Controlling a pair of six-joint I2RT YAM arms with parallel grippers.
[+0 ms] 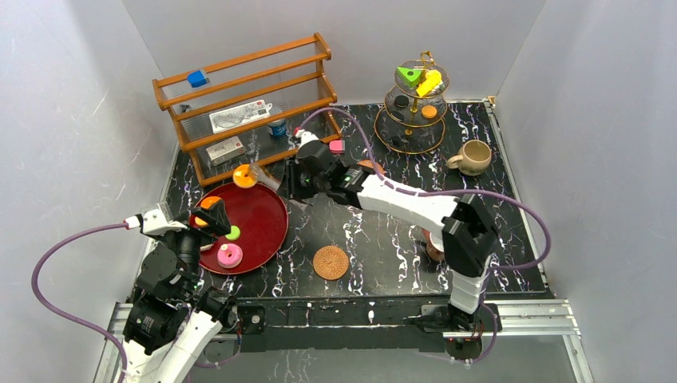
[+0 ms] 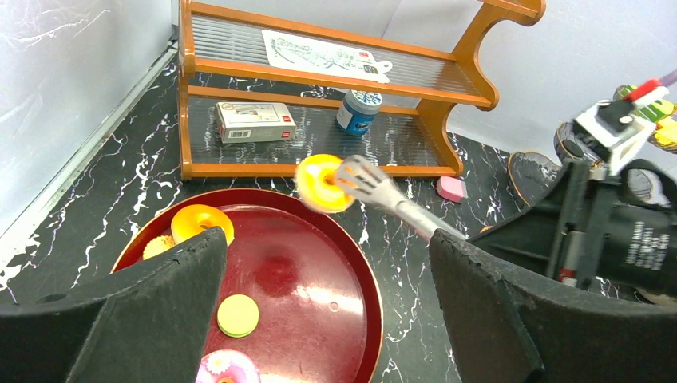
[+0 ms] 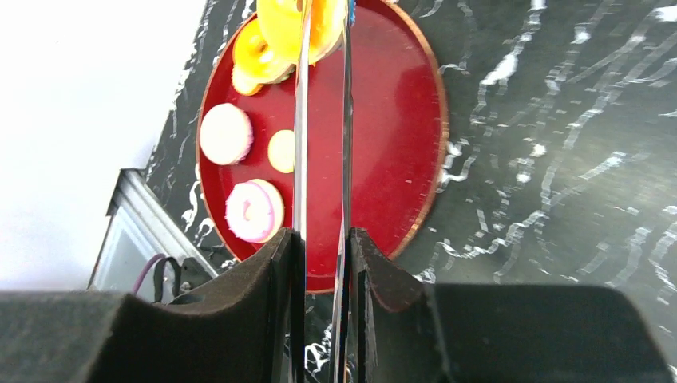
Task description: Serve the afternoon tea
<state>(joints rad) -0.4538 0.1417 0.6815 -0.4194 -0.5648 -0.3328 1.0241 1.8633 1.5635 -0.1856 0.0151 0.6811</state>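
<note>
My right gripper (image 1: 299,177) is shut on metal tongs (image 3: 323,120). The tongs (image 2: 383,191) pinch an orange ring cookie (image 2: 322,182) above the far rim of the red tray (image 1: 267,231). The tray holds a pink donut (image 1: 230,255), another orange ring cookie (image 2: 201,223), a yellow-green disc (image 2: 238,315) and a pink-edged white disc (image 3: 226,133). My left gripper (image 1: 209,217) hangs open and empty over the tray's near left part. A woven coaster (image 1: 330,262) lies to the right of the tray. The beige mug (image 1: 473,157) stands at the far right.
A wooden shelf (image 1: 247,96) with white boxes, a blue can and a blue cube (image 1: 197,78) stands behind the tray. A pink block (image 1: 337,146) lies beside it. A tiered glass stand (image 1: 415,120) with pastries stands at the back right. White walls surround the table.
</note>
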